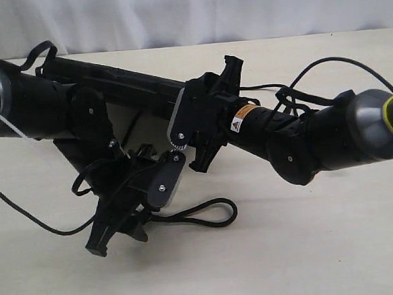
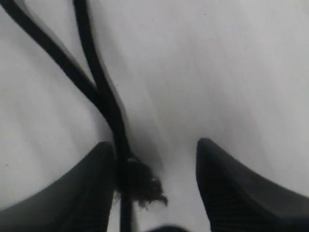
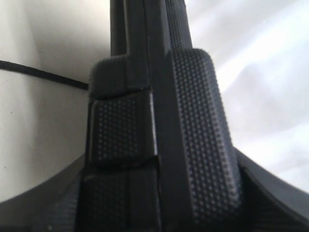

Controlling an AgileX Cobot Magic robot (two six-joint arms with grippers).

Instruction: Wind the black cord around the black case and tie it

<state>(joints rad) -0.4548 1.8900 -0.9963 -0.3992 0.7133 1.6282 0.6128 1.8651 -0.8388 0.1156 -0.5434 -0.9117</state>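
Observation:
The black case (image 1: 124, 81) is held up at a slant off the table. My right gripper (image 1: 189, 113) is shut on its near end. In the right wrist view the case's dimpled moulding (image 3: 193, 125) fills the gap between the jaws of the right gripper (image 3: 159, 193). The black cord (image 1: 201, 214) lies in a long loop on the table. My left gripper (image 1: 115, 235) points down at the table beside it. In the left wrist view the left gripper (image 2: 154, 145) is open, and the cord's frayed knot (image 2: 137, 181) lies against one finger.
The light wooden table (image 1: 311, 247) stretches in front and to the right. Smooth black arm cables (image 1: 26, 213) (image 1: 325, 64) trail at the left and arch over the right arm. A thin strand of cord (image 3: 38, 72) runs beside the case. A white backdrop (image 1: 241, 9) stands behind.

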